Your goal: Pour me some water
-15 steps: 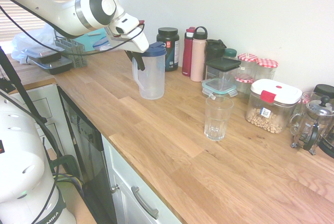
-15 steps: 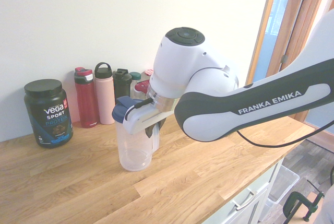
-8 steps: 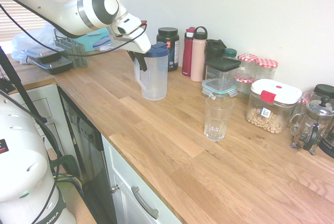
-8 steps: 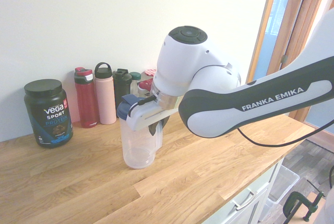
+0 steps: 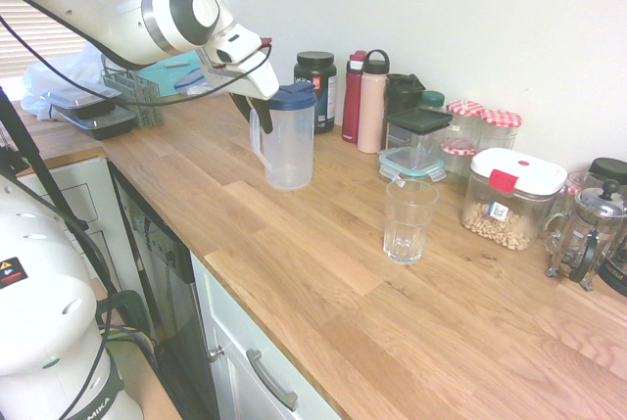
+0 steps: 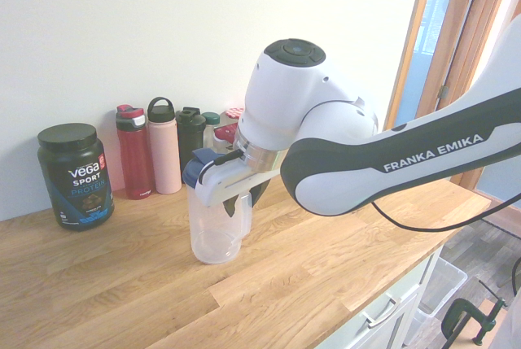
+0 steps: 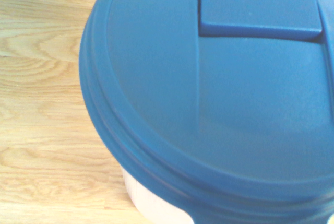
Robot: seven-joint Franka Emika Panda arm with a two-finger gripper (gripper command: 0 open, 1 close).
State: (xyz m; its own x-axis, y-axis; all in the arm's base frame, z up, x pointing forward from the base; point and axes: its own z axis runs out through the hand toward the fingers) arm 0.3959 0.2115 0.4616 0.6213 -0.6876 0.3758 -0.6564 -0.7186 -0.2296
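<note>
tumbler (image 5: 406, 234) of clear glass stands upright on the wooden counter (image 5: 323, 273), nearest the front. beyond it, well apart, the pitcher (image 5: 290, 146) stands upright under its blue lid (image 5: 292, 97). the claw (image 6: 245, 202) is released, its two dark fingers parted beside the pitcher's handle. farther back, red (image 5: 353, 102) and pink bottles (image 5: 372, 112) stand side by side near the wall.

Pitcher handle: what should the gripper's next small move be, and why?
Probably ease the gripper down a little around the handle: its parted fingertips reach only the handle's upper part, and the pitcher stands upright on the counter.
</note>
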